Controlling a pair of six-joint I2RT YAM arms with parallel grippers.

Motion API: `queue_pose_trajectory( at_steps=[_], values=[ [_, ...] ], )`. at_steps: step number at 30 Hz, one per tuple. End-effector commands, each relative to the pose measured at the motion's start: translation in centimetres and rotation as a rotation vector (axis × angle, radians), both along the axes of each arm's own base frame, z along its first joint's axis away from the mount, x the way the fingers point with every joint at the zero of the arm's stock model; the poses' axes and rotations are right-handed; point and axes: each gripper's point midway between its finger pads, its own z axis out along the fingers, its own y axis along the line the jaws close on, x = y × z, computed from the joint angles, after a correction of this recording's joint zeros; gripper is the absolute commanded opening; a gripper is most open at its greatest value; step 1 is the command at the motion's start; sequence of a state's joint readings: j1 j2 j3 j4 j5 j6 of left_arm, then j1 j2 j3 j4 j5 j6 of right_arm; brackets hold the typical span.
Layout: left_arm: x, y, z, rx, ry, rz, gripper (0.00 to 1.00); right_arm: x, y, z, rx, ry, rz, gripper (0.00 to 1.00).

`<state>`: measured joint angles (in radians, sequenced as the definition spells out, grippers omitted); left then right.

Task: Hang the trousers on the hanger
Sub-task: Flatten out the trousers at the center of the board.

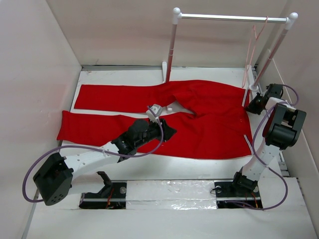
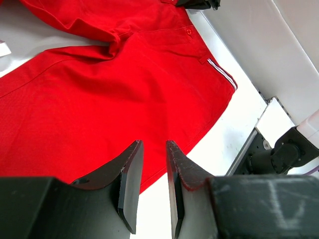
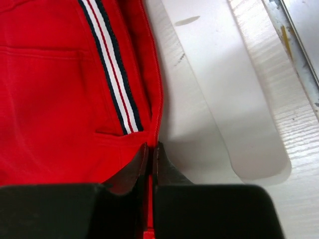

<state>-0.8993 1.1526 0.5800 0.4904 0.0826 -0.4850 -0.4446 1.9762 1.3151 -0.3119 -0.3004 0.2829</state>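
Observation:
The red trousers [image 1: 209,124] lie flat on the white table, legs to the left, waist to the right. The pale pink wire hanger [image 1: 251,50] hangs from the right end of the rack's bar, above the waist. My left gripper [image 1: 168,131] hovers over the near leg by the crotch. In the left wrist view it [image 2: 153,144] is open and empty above the trousers [image 2: 99,89]. My right gripper [image 1: 255,103] is at the far right waist corner. In the right wrist view it [image 3: 151,147] is shut on the edge of the trousers [image 3: 50,99] beside the striped trim [image 3: 112,74].
A rack with white posts and a silver bar [image 1: 229,18] stands at the back, its left foot [image 1: 166,74] touching the trousers' far edge. White walls enclose the table on the left, back and right. The right arm's base [image 2: 279,154] shows in the left wrist view.

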Motion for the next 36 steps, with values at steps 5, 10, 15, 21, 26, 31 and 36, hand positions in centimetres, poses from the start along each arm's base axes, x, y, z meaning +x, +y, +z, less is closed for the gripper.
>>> queue_pose_trajectory(
  at_steps=[5,10,15,21,26,31,36],
  values=[
    [0.5,-0.1,0.7,-0.038,-0.012,0.023,0.22,2.4,0.4,6.7,-0.005,-0.268,-0.033,0.00],
    [1.4,0.2,-0.1,-0.018,0.012,0.066,0.23,3.5,-1.7,8.5,-0.084,-0.312,-0.101,0.00],
    [2.5,0.9,-1.1,-0.007,0.039,0.100,0.22,5.0,-3.0,8.9,-0.115,-0.342,-0.125,0.00],
    [3.5,1.6,-1.8,0.010,0.047,0.143,0.23,7.7,-3.5,10.0,-0.120,-0.370,-0.106,0.00],
    [5.1,2.7,-2.3,0.043,0.044,0.220,0.23,9.0,-3.5,10.4,-0.134,-0.364,-0.117,0.18],
    [5.5,2.9,-2.4,0.046,0.051,0.239,0.24,6.9,-3.2,10.4,-0.162,-0.316,-0.187,0.87],
    [4.8,2.5,-1.6,0.018,0.046,0.194,0.24,-0.6,-3.3,10.8,-0.206,-0.320,-0.380,0.76]
  ],
)
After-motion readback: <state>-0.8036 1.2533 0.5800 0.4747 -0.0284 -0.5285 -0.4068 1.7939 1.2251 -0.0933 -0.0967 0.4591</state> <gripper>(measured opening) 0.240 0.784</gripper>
